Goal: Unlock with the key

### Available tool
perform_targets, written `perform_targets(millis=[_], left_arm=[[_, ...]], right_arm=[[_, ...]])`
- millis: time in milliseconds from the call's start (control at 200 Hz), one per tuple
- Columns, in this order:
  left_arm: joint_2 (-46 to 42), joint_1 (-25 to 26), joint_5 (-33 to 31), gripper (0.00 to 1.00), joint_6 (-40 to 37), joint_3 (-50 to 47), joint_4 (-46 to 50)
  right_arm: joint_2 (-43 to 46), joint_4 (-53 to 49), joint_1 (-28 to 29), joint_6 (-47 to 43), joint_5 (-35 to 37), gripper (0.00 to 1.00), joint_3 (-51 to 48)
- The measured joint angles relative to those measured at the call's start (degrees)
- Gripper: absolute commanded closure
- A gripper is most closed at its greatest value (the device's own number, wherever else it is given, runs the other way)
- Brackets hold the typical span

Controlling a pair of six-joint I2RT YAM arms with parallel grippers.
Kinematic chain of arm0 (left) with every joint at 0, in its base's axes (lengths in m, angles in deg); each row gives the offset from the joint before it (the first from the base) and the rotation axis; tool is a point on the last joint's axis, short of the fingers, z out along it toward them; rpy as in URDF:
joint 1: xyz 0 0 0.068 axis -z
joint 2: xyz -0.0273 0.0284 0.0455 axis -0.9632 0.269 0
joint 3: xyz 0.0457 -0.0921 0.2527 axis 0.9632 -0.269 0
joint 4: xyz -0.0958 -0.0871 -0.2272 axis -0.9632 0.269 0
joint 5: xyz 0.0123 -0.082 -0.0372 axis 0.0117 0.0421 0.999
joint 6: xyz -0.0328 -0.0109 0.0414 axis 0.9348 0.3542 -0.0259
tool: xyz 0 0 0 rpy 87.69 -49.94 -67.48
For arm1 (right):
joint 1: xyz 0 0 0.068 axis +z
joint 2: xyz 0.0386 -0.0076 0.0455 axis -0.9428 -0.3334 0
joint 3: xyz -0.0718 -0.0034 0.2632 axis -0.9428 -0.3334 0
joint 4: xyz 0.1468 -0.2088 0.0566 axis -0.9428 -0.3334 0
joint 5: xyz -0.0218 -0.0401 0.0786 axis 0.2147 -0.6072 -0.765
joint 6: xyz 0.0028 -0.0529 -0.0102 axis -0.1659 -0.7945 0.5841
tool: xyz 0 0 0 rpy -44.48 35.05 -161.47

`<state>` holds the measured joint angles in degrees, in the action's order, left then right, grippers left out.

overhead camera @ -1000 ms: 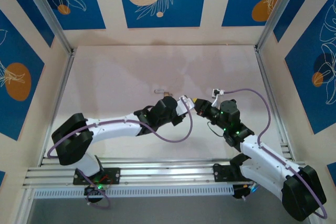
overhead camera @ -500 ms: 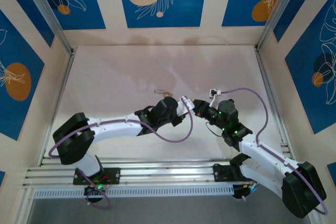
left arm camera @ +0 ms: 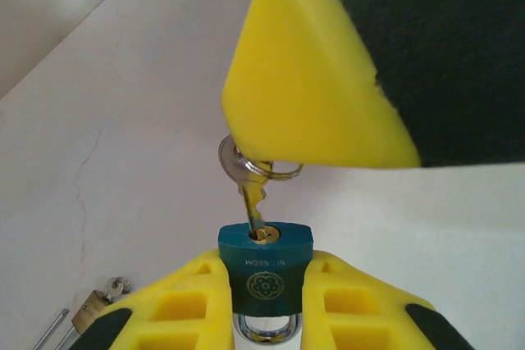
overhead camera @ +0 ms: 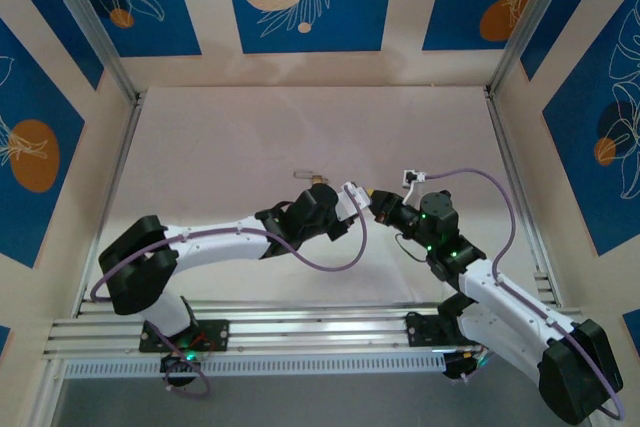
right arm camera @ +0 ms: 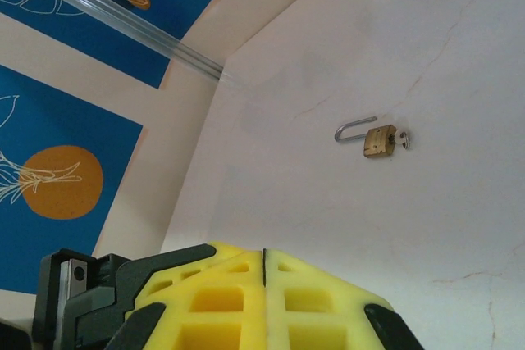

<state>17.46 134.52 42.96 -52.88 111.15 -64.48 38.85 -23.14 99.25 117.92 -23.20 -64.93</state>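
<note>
Left end effector [left arm camera: 264,261] is clamping the teal padlock [left arm camera: 264,278] at bottom centre; right end effector [right arm camera: 264,272] is pinching the inserted key [left arm camera: 248,194].

My left gripper [left arm camera: 265,276] pinches a small teal padlock [left arm camera: 265,261] by its two sides. Its keyhole end points away from me and its face carries a round emblem and tiny lettering. Its silver shackle [left arm camera: 264,327] sits back between the fingers; I can't tell whether it is latched. The key [left arm camera: 248,194] has a silvery head and blade. It leans left with its tip in the keyhole, and its head and thin ring are nipped by my closed right gripper [right arm camera: 264,258].
</note>
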Motion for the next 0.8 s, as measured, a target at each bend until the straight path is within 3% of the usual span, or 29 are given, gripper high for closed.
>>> perform_targets(millis=[795], left_arm=[[-0.9,-0.3,3.4,0.82,0.0,0.0,0.9]], right_arm=[[0.3,1.1,-1.9,-0.7,-3.5,1.00,-1.0]])
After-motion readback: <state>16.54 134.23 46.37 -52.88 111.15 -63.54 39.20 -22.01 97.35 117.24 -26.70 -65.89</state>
